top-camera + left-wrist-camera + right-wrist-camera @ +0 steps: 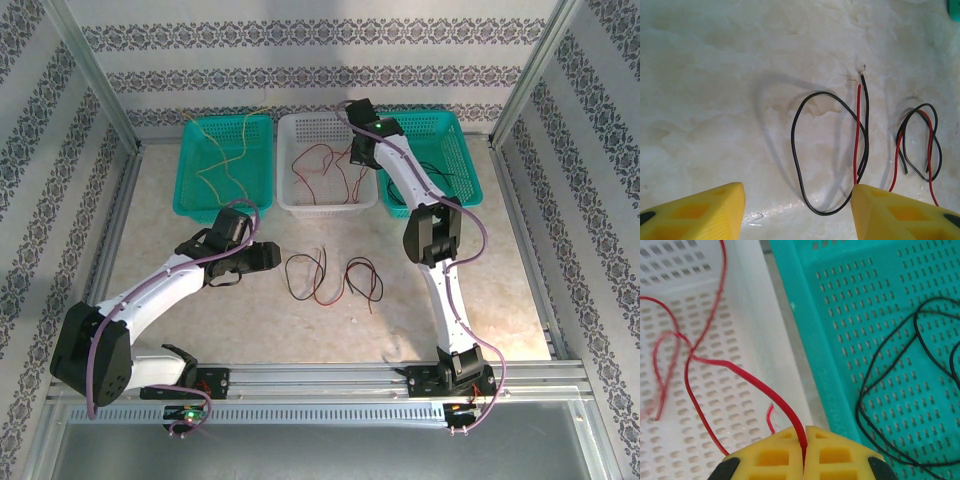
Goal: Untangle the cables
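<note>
**Cables: one red strand pinched over the white basket, two knots on the tabletop**

The right end effector has its fingers pressed together on a red cable, at the lower edge of the right wrist view. It sits above the white basket, just beside the rim of the right green basket, where a black cable lies. The step looks like a drop-off. It would go best if the fingers part only once the strand's whole length hangs inside the white walls, and part wide, since so thin a wire may cling.

Two red-and-black tangles lie on the tabletop at the centre of the overhead frame. The left end effector is spread, holding nothing, with the nearer tangle below and ahead of its fingertips.

In the overhead view the right arm stretches to the upper middle, wrist tipped down at the baskets' seam. The left arm lies low, bent in from the lower left toward the centre.
</note>
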You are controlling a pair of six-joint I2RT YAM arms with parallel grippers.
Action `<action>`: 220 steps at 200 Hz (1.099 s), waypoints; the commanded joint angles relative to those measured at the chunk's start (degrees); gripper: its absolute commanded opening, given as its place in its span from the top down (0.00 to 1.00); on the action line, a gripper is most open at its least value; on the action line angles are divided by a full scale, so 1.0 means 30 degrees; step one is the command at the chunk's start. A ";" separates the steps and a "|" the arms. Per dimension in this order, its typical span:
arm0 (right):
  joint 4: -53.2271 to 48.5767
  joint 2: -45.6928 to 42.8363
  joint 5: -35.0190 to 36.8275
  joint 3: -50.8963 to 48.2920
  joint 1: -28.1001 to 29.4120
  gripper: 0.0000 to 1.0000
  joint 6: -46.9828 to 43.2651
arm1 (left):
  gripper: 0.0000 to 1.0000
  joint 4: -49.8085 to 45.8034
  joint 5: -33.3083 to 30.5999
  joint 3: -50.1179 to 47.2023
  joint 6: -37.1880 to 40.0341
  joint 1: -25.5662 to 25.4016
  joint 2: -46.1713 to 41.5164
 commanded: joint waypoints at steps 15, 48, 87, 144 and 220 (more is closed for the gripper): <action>-0.0396 0.0225 -0.0601 0.0540 0.0569 0.98 -0.0496 | 0.42 -0.0567 -0.0297 0.0403 0.0523 -0.0222 0.0162; 0.1127 -0.0817 -0.2171 0.0315 0.1424 0.67 -0.1833 | 0.36 -0.0538 -0.0405 0.0403 0.0624 -0.0221 0.0137; 0.0058 -0.1964 -0.1652 0.1154 0.1590 0.52 -0.1767 | 0.33 -0.0699 -0.0555 0.0528 0.0597 -0.0233 -0.0166; 0.0153 -0.6836 -0.1615 -0.2543 0.1574 0.24 -0.2605 | 0.29 -0.0648 -0.0506 0.0845 0.0235 -0.0220 0.0024; 0.0099 -0.7040 -0.5181 -0.7437 -0.2810 0.63 -0.2141 | 0.28 -0.0754 -0.0111 0.0718 -0.0097 -0.0419 0.1102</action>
